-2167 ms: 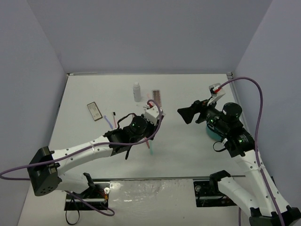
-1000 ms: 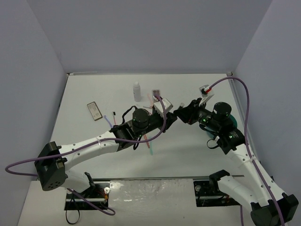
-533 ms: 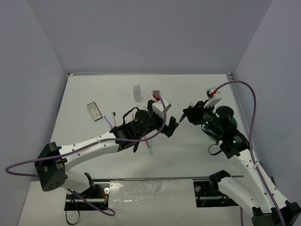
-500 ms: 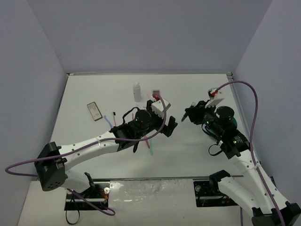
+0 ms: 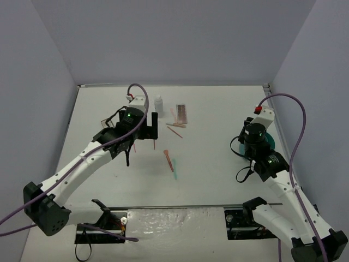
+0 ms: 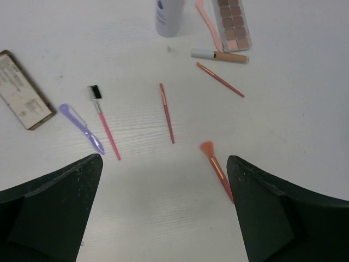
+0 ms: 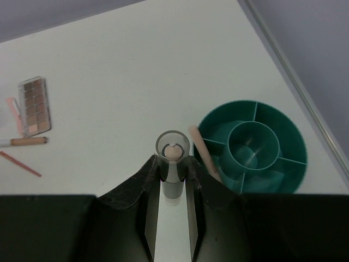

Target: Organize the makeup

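The right claw (image 7: 173,164) is clenched on a short clear-capped tube with a pale pink tip (image 7: 173,148). The right wrist view shows the tube end-on, so its long axis runs straight away from the wrist toward the white tabletop (image 7: 125,65). Just to the right of the tube, and slightly ahead, sits the round teal compartmented tub (image 7: 271,121). A beige-pink flat stick (image 7: 203,153) leans at its left rim, close beside the claw's finger. The coming move likely turns on this: the tube must travel rightward over a compartment before release, and the right arm is plainly the nearer one to the tub.

The left claw (image 6: 164,161) is released, its fingers spread wide above the loose pieces. Between them, a little ahead, lies a thin brown-red stick (image 6: 167,113), its long axis pointing away from the claw and crosswise to the closing line. An orange-headed brush (image 6: 216,169) lies near the right finger. A pink spoolie brush (image 6: 103,123) and a purple stick (image 6: 82,128) lie toward the left one. Farther out are a brown flat palette (image 6: 22,90), a small whitish bottle (image 6: 168,13) and a pink-brown shade palette (image 6: 233,24).
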Available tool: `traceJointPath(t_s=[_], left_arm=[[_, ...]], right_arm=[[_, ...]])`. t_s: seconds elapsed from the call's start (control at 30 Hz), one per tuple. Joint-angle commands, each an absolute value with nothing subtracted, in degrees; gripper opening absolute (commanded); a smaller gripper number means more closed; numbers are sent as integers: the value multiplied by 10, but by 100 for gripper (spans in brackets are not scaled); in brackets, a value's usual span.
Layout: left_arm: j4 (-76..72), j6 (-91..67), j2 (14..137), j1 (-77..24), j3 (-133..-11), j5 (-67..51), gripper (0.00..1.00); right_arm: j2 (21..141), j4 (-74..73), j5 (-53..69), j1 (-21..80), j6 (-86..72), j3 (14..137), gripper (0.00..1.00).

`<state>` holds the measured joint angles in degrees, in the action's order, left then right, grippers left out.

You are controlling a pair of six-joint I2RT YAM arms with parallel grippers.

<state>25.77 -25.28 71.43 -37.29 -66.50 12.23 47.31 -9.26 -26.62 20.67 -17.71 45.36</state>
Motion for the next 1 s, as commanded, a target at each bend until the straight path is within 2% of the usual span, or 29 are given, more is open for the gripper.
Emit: traceJointPath(t_s=[0.0, 0.5, 0.83, 0.97], left_arm=[[326, -233, 651, -323, -711, 117, 97], [292, -175, 578, -233, -616, 90, 97], [285, -177, 553, -206, -602, 92, 97], [280, -177, 544, -205, -596, 94, 97]], right_arm=[[495, -73, -367, 205, -176, 455, 0], [554, -48, -427, 178, -186, 432, 0], [568, 45, -435, 155, -183, 375, 0], [585, 60, -441, 154, -184, 365, 5]])
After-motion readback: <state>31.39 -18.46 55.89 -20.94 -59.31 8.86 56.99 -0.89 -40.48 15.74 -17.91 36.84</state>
